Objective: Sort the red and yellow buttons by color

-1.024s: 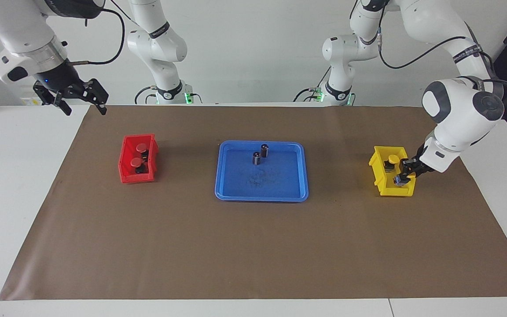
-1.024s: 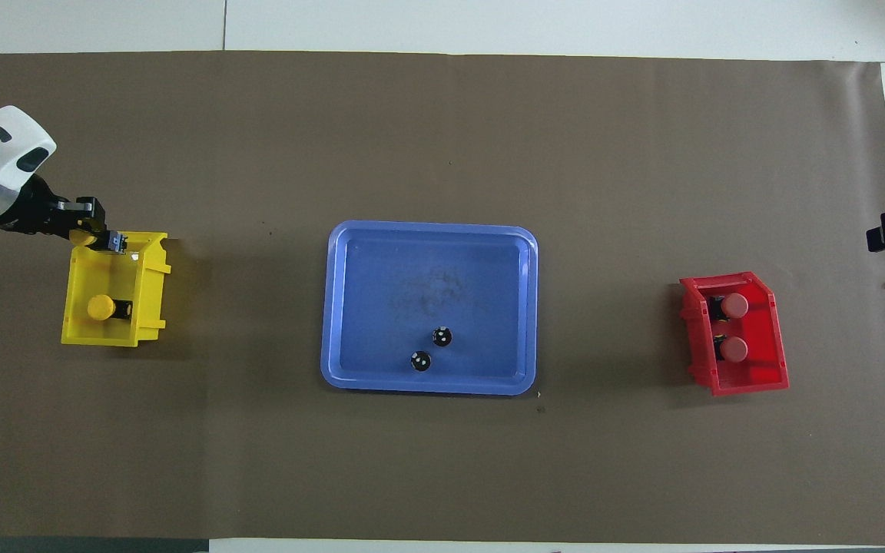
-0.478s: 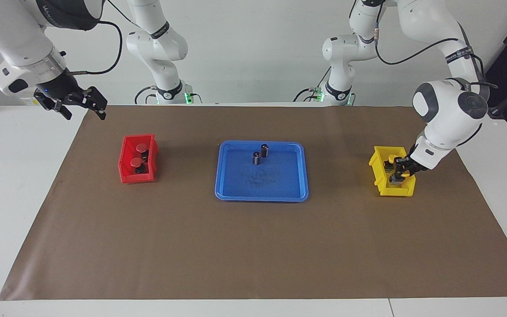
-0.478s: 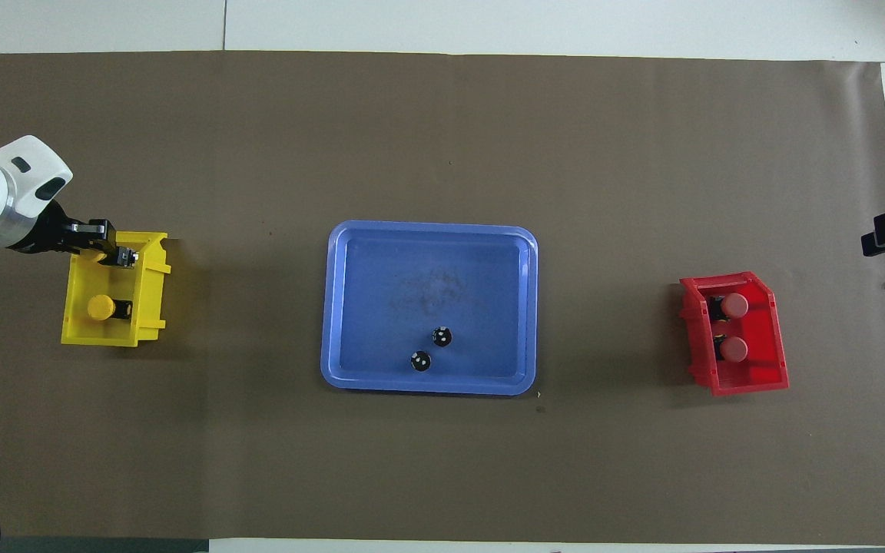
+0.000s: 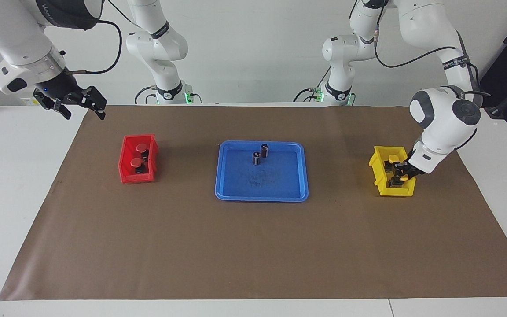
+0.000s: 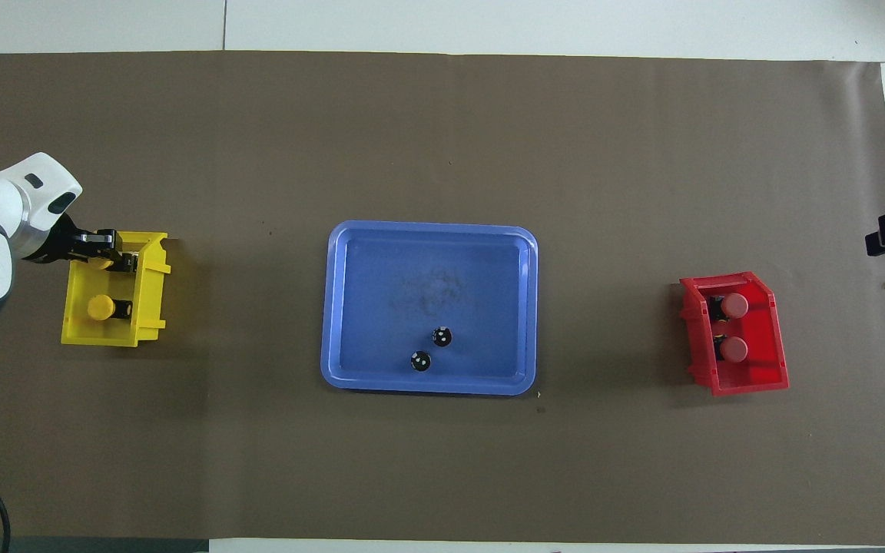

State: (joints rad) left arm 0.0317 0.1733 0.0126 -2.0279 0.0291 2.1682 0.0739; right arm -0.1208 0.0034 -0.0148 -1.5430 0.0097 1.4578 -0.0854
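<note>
1. Since a second ago the left end effector point(image 5: 399, 172) has slid deeper over the yellow bin point(image 5: 379, 178), at the right of the facing view, pinching a yellow button point(image 6: 104, 262) above the bin's farther-from-robots half.
2. Tabletop point(image 5: 11, 185) (covered by a brown mat point(image 5: 253, 246)) carries a blue tray point(image 5: 222, 176) at centre frame.
3. Right end effector point(image 5: 82, 103) hangs at the upper left of the facing view over the mat's corner, fingers spread, its arm waiting.
4. At left of centre in the facing view, the red bin point(image 5: 123, 174) holds both red buttons point(image 5: 141, 147) point(image 5: 136, 162).
5. Second yellow button point(image 6: 101, 307) lies in the yellow bin, nearer the robots than the held one.
6. Two dark cylinders point(image 5: 265, 150) point(image 5: 256, 158) stand upright in the tray's upper part.
</note>
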